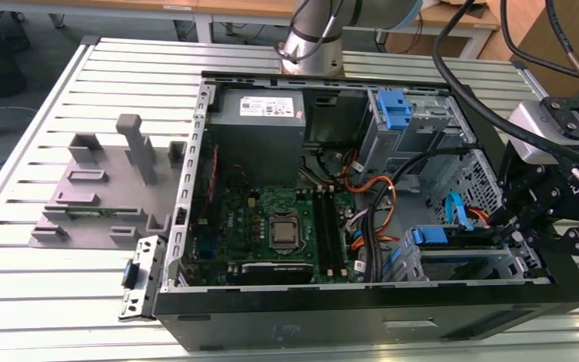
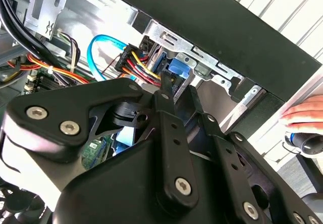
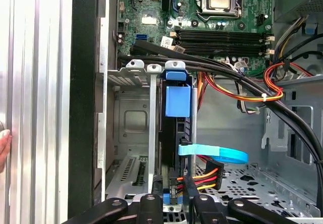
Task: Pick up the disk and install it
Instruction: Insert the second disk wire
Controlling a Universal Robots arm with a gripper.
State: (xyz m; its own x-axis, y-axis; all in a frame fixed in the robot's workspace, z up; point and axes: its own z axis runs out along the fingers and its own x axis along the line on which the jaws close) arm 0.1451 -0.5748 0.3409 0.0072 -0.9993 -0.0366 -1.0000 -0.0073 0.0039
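My wrist hangs over the PC case [image 1: 370, 317] at its corner on the exterior view's right, forearm coming in from that side w/ thick black cables looping up behind me. My gripper [image 1: 511, 226] points down into the drive cage [image 1: 470, 264], just inside the case wall.

Going left to right across the exterior view, all well away from my fingers: a grey fixture block [image 1: 103, 188] on the slatted table [image 1: 28, 302], then the case w/ the grey power supply [image 1: 259, 113] at its far end, the green motherboard [image 1: 269, 226] in the middle, a blue bracket [image 1: 395, 109] up in the far bay, then the cage under me.

The disk [image 3: 176, 128] stands on edge in a cage slot, its blue tab [image 3: 177, 90] just ahead of my fingertips, w/ a blue data cable [image 3: 217, 153] and a red-yellow-black power plug [image 3: 202, 176] at the end nearest me. In the first wrist view my fingers [image 3: 151, 204] sit either side of that end, a narrow gap between them; can't tell if they're clamped on the disk or just touching it.

A person's hand [image 2: 305, 115] is at the edge of both wrist views, well away from the case wall.
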